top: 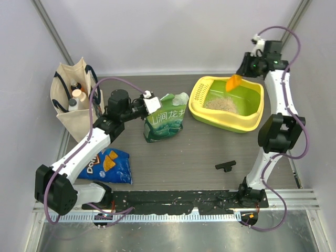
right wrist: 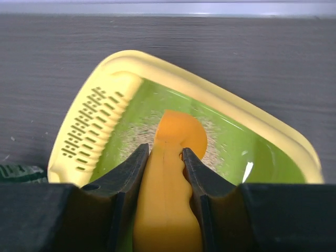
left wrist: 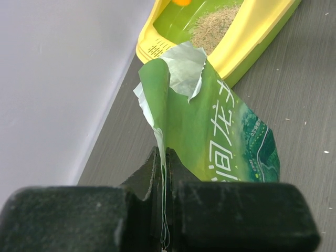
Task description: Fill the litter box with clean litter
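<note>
While left gripper (left wrist: 163, 158) pinches green pouch (left wrist: 220, 131), raised right gripper (right wrist: 164, 152) clamps orange scoop (right wrist: 169, 184) over litter box (top: 223, 124).

litter (top: 221, 104) in box (top: 227, 126), pouch (top: 165, 124) left

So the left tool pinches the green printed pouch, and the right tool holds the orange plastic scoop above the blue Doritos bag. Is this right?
Not fully. The right wrist view shows the right tool holding the orange plastic scoop above the yellow-rimmed green plastic litter box, not the blue Doritos bag. The left tool does pinch the green printed pouch.
</note>
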